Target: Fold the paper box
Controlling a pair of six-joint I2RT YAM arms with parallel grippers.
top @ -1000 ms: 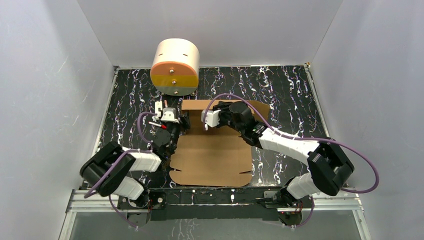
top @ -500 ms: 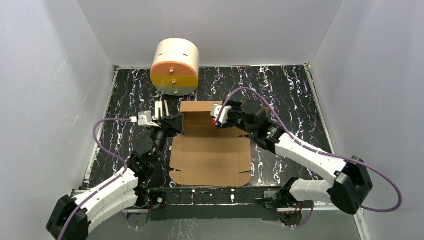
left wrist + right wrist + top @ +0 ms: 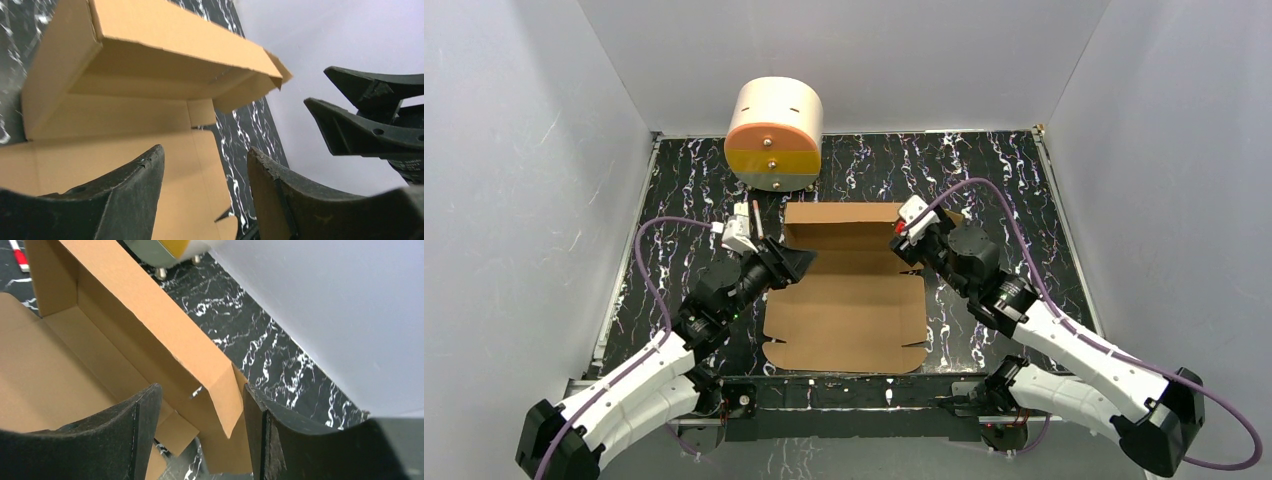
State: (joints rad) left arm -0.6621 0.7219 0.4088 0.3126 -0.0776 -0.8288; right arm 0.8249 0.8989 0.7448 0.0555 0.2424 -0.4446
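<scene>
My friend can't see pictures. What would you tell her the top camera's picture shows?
A brown paper box lies half-folded on a black marbled table, its far wall standing up. The left gripper and right gripper reach in from either side, near its far corners. A cream cylinder sits behind it.

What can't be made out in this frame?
- Top external: the left gripper covers the left edge of the paper box; contact unclear.
- Top external: the right gripper is too small to show its opening.
- Right wrist: the cream cylinder is cut off by the top edge.
- Left wrist: own fingers block the box's near part.
</scene>
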